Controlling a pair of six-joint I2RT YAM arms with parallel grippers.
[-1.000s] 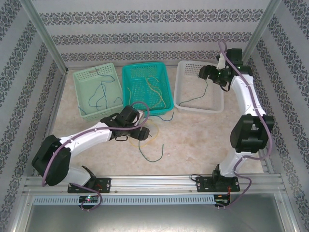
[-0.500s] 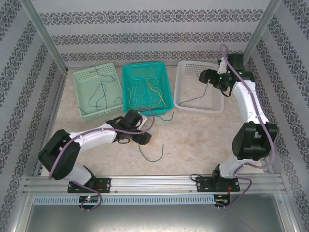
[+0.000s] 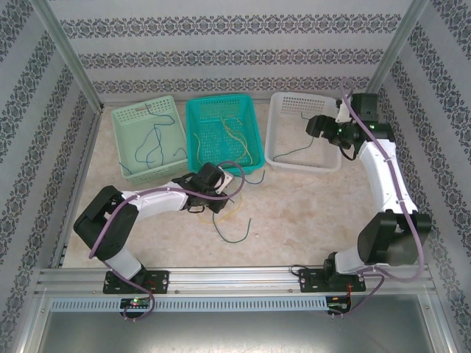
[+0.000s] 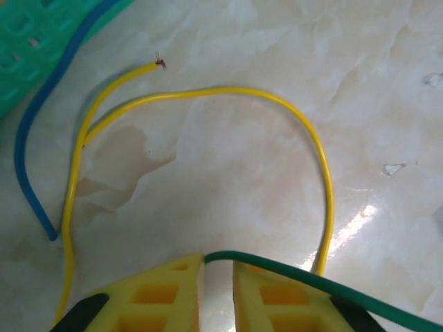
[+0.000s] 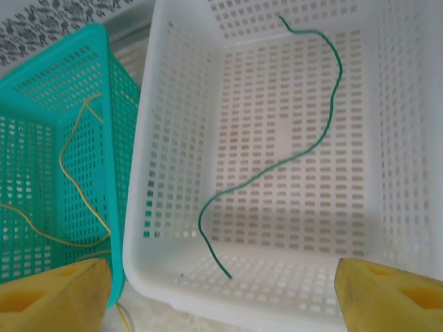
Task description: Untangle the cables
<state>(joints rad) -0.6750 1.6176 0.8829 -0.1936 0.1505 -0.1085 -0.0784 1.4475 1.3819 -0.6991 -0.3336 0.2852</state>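
Left claw (image 4: pixel 218 268) is pressed nearly together, closing on a dark green cable (image 4: pixel 297 275) low over the tabletop (image 4: pixel 277 152). Its fingers are cut off at the frame bottom. Yellow cable (image 4: pixel 242 90) loops just beyond. Blue cable (image 4: pixel 28 131) lies left, by the cropped teal basket (image 4: pixel 28 41). Right claw (image 5: pixel 221 277) is spread wide above the far-right white basket (image 5: pixel 149 138), with another green strand (image 5: pixel 277 166) lying inside.
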